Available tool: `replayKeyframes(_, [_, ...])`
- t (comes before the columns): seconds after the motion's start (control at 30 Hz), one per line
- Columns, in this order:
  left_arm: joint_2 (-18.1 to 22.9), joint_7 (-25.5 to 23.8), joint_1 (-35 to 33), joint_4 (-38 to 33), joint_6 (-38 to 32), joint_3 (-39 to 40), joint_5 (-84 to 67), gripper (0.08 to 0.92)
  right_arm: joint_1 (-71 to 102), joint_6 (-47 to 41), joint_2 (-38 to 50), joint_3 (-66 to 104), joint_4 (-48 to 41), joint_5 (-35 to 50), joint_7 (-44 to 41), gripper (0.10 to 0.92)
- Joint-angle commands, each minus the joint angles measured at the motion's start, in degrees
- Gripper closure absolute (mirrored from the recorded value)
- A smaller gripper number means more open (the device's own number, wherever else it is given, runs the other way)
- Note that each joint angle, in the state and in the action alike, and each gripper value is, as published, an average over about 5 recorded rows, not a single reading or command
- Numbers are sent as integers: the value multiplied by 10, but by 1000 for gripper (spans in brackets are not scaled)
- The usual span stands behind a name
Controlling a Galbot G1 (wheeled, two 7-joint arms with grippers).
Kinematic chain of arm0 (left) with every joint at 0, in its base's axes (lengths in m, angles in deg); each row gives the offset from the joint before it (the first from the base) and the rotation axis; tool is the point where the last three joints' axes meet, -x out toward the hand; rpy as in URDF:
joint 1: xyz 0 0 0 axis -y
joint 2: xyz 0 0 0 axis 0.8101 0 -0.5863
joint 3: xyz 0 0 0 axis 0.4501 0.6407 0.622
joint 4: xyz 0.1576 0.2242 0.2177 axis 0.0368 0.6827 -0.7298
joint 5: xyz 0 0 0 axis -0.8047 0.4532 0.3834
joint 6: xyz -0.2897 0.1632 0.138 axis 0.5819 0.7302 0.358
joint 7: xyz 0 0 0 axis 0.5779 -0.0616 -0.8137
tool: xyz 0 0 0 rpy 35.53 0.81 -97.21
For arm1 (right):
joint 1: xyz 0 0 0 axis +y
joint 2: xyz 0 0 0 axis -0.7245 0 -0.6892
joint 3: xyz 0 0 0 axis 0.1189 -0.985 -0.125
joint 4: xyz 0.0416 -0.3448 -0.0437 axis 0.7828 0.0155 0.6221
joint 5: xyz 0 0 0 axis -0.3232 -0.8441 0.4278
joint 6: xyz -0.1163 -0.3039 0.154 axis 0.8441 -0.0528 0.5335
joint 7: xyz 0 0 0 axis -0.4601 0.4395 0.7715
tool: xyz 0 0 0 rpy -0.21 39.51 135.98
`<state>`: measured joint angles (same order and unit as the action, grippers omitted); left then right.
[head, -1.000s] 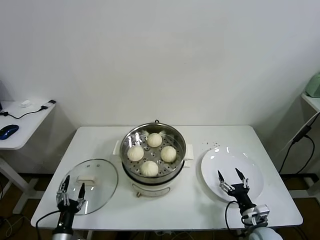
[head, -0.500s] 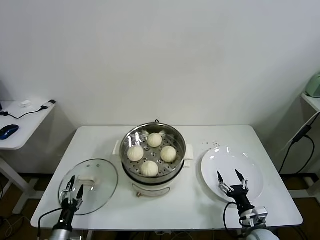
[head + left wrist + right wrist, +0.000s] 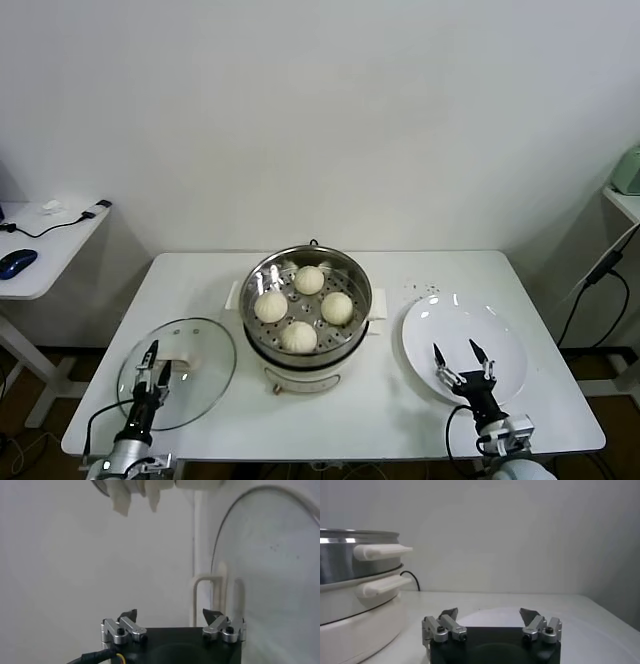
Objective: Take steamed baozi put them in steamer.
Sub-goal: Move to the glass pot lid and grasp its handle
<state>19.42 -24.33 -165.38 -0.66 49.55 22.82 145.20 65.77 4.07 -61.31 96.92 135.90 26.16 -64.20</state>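
Observation:
Several cream-white steamed baozi lie on the perforated tray inside the shiny steel steamer at the table's middle. My left gripper is low at the front left, over the near part of the glass lid, open with nothing between its fingers. My right gripper is low at the front right, over the near edge of the white plate, open and holding nothing. In the right wrist view the steamer with its white side handle stands beside my open right gripper. In the left wrist view my left gripper is open too.
A round glass lid with a white handle lies flat at the front left; its rim shows in the left wrist view. A bare white plate sits at the front right. A side desk with a blue mouse stands far left.
My left gripper has moved further in from the table's front edge and shifted slightly right over the lid. The right gripper has barely sunk. The baozi and steamer have not moved.

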Motion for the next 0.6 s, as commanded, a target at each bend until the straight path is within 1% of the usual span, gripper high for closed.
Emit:
replayKeyframes(0.03, [-2, -8, 20, 23, 9, 2, 9, 177, -1, 1, -1, 0, -4, -5, -2, 203])
replayKeyframes(0.13, [-1, -6, 21, 19, 10, 3, 4, 178, -3, 1, -1, -1, -5, -7, -2, 203])
replayKeyframes(0.23, [1, -4, 21, 19, 15, 6, 2, 215, -6, 1, -2, -2, -6, -10, -3, 203])
replayKeyframes(0.6, [2, 5, 37, 76, 24, 14, 21, 527, -8, -1, -10, -7, -5, -17, -3, 203])
